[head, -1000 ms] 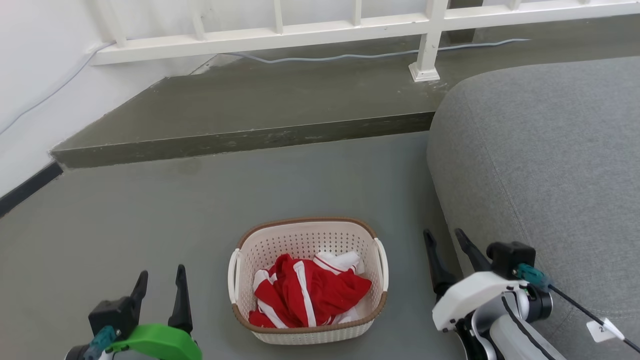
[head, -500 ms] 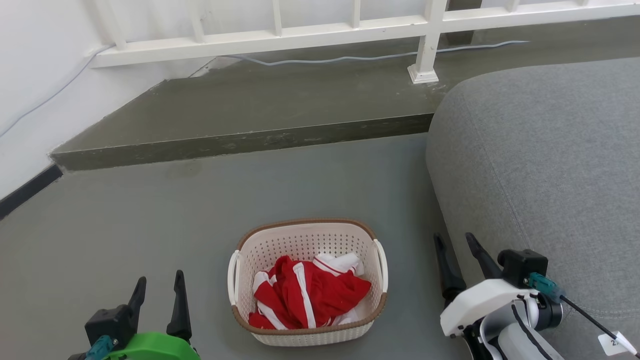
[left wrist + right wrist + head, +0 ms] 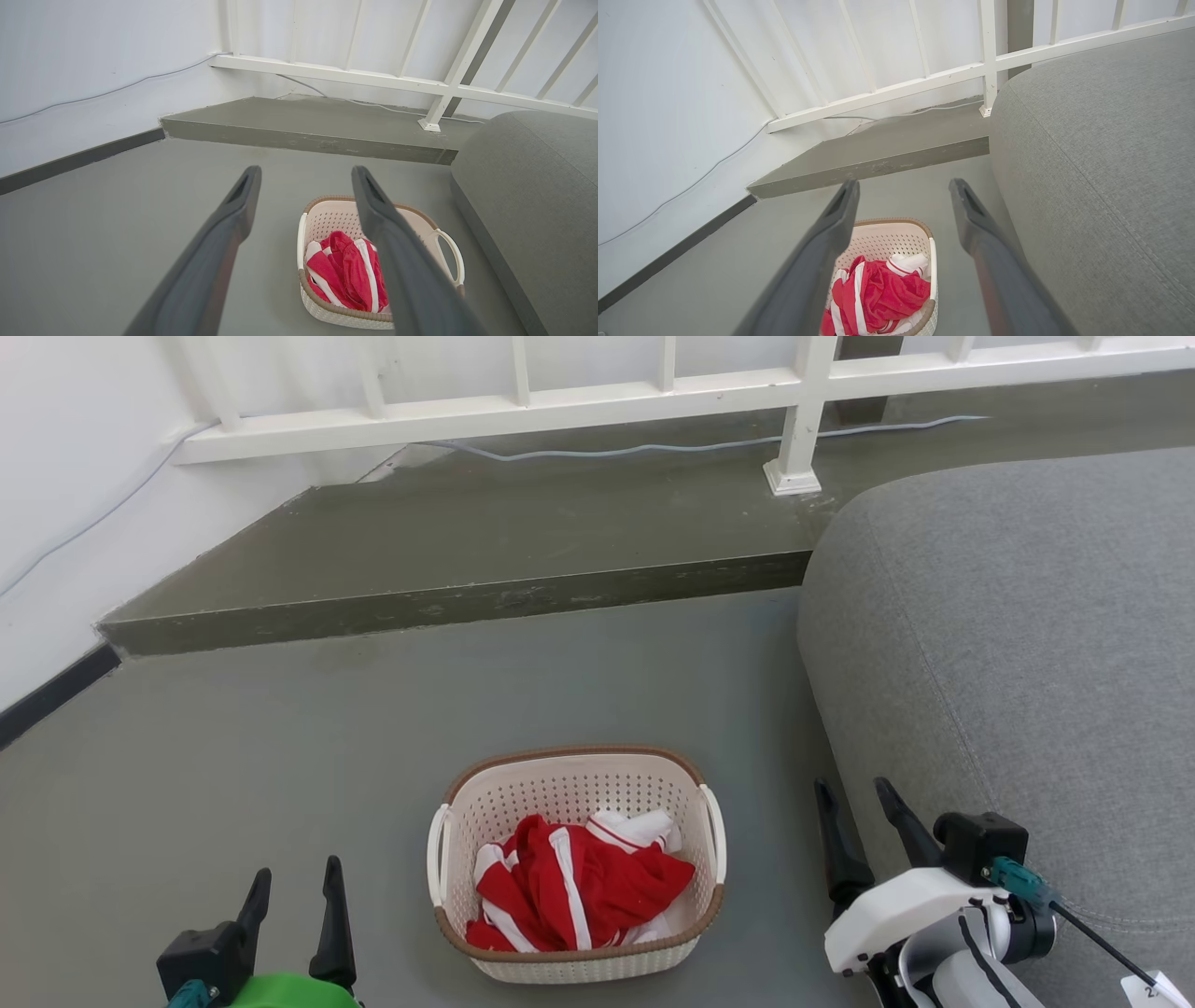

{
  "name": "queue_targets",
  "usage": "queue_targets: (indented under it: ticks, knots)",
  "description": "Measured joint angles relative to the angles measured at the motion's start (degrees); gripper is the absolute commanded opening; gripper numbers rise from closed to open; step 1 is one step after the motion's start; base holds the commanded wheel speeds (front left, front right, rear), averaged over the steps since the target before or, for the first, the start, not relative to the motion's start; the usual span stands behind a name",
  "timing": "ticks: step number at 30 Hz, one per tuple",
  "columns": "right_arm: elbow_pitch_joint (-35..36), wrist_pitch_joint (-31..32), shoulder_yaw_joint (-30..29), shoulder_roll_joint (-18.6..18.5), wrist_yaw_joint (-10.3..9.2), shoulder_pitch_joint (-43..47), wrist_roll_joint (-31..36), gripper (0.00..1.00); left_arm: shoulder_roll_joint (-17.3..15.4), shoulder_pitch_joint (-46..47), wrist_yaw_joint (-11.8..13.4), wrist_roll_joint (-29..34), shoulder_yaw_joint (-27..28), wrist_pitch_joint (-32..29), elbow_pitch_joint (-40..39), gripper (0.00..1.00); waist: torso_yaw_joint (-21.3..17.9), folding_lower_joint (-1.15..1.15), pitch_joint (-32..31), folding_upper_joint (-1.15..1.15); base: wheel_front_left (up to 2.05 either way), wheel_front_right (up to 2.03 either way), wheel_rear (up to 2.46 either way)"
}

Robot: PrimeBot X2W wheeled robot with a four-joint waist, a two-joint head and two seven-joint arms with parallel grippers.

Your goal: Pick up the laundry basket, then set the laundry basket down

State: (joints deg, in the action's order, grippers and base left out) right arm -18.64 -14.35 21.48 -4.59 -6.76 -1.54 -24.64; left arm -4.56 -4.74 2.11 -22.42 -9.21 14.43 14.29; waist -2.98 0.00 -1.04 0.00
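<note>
The laundry basket [image 3: 560,782] is cream-white and perforated, with a brown rim and white side handles. It stands on the grey floor in the lower middle of the head view, holding red-and-white clothes [image 3: 574,879]. My left gripper [image 3: 293,885] hangs open to the basket's left, apart from it. To its right, beside the sofa, my right gripper [image 3: 853,795] is open too. The basket [image 3: 327,219] lies ahead and right of the left gripper [image 3: 305,175] in the left wrist view. In the right wrist view the basket [image 3: 896,235] sits below the open right gripper [image 3: 903,187].
A grey fabric sofa [image 3: 1027,635] fills the right side, close to the basket and my right arm. A raised concrete step [image 3: 448,602] runs across behind, topped by a white railing [image 3: 653,392] and a loose cable [image 3: 653,448]. A white wall [image 3: 56,476] stands at left.
Both grippers have drawn back toward the bottom of the head view, the left one sinking lower. The basket stays where it was on the floor.
</note>
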Motion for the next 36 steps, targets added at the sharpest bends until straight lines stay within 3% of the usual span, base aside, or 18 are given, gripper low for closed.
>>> queue_targets:
  ticks: [6, 7, 19, 36]
  knots:
    - [0.5, 0.0, -0.5, 0.1, 0.00, 0.9, 0.5, 1.00, 0.0, -0.1, 0.0, 0.0, 0.2, 0.0, -0.3, 1.00, 0.1, 0.00, 0.0, 0.00, 0.00, 0.00, 0.00]
    - [0.0, 0.0, -0.5, 0.1, 0.11, 1.1, 0.5, 0.00, 0.1, -0.1, 0.0, -0.1, 0.1, 0.0, 0.2, 0.00, 0.1, 0.00, -0.1, 0.00, 0.00, 0.00, 0.00]
    - [-2.9, 0.3, -0.9, 0.8, 0.36, 4.4, -1.3, 0.00, 1.5, -0.6, -0.1, -1.8, 0.1, -1.2, 3.8, 0.00, 0.3, 0.00, 0.0, 0.00, 0.00, 0.00, 0.00]
    - [-1.5, 3.3, -5.0, 1.0, 2.45, 4.3, -13.2, 0.00, 1.5, -0.3, -1.6, -13.5, 2.7, -4.9, 4.2, 0.00, 0.7, 0.00, 0.2, 0.00, 0.00, 0.00, 0.00]
